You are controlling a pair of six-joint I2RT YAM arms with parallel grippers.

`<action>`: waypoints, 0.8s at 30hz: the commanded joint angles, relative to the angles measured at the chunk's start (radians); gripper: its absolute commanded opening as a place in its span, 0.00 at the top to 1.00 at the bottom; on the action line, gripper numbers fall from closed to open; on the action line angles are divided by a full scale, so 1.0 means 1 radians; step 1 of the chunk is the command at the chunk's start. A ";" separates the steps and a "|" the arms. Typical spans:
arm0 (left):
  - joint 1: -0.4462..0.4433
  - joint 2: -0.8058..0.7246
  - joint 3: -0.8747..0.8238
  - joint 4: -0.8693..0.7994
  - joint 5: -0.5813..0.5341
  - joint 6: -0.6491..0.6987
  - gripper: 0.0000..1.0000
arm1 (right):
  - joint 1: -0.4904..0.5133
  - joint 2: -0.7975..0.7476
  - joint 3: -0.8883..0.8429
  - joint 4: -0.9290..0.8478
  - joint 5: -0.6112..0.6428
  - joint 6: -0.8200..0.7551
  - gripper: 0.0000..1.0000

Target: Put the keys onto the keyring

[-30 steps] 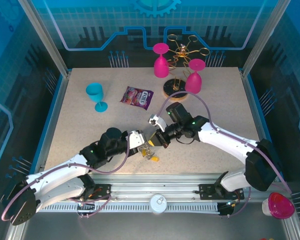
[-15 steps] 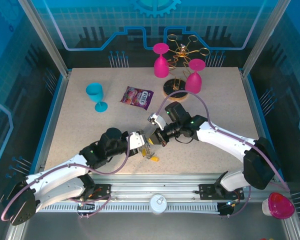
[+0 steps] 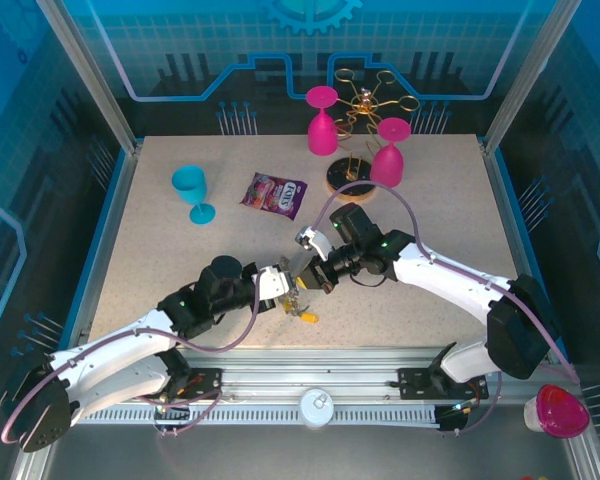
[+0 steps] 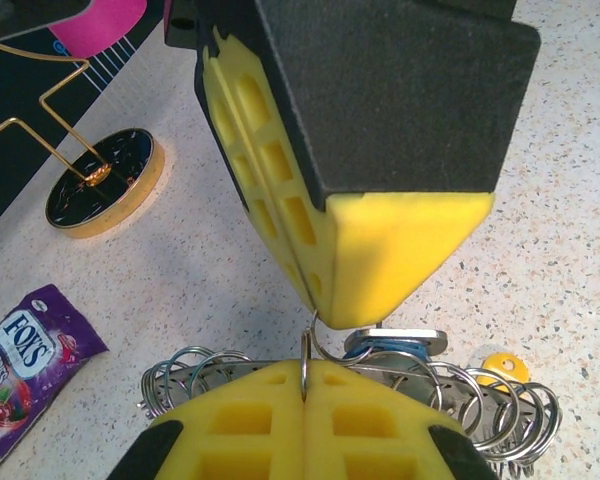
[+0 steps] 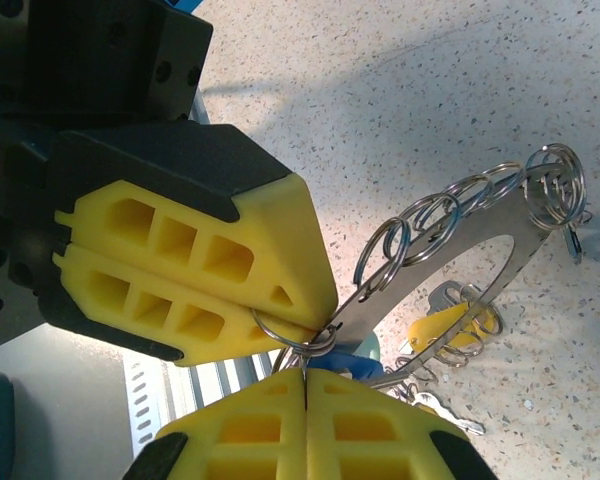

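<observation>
The candy bag (image 3: pixel 275 194) lies flat on the table (image 3: pixel 160 260). From above, the keyring (image 5: pixel 505 255) is well on the near side of it, a little to its right and apart from it, held up between the tips of the two arms.

The left gripper (image 4: pixel 305 378) is clenched. Its yellow pads (image 5: pixel 180 265) are pressed together on the lower end of the keyring's flat grey band, where a small wire loop sticks out of the seam. The right gripper (image 5: pixel 305 390) is also closed tight, its tip meeting the left one at that same loop. Whether it pinches the loop or only presses against it cannot be told.

The band curves away from the two tips, fringed with small wire rings. The keys (image 5: pixel 445 415) hang under it toward the table, on the side away from the candy bag, among them a yellow tag (image 5: pixel 442 328) and a blue tag (image 4: pixel 380 350) right by the meeting tips.
</observation>
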 commanded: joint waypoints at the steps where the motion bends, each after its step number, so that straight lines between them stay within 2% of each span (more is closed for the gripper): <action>1: -0.018 -0.032 -0.003 0.035 0.028 0.058 1.00 | 0.007 -0.012 0.039 -0.090 0.031 -0.106 1.00; 6: -0.031 -0.031 -0.018 0.043 0.010 0.107 1.00 | 0.006 -0.005 0.042 -0.144 0.036 -0.174 1.00; 13: -0.039 -0.032 -0.025 0.037 0.011 0.131 1.00 | 0.006 -0.012 0.044 -0.116 -0.022 -0.178 1.00; 24: -0.043 -0.027 -0.025 0.037 0.009 0.140 1.00 | 0.008 -0.012 0.051 -0.081 -0.042 -0.165 1.00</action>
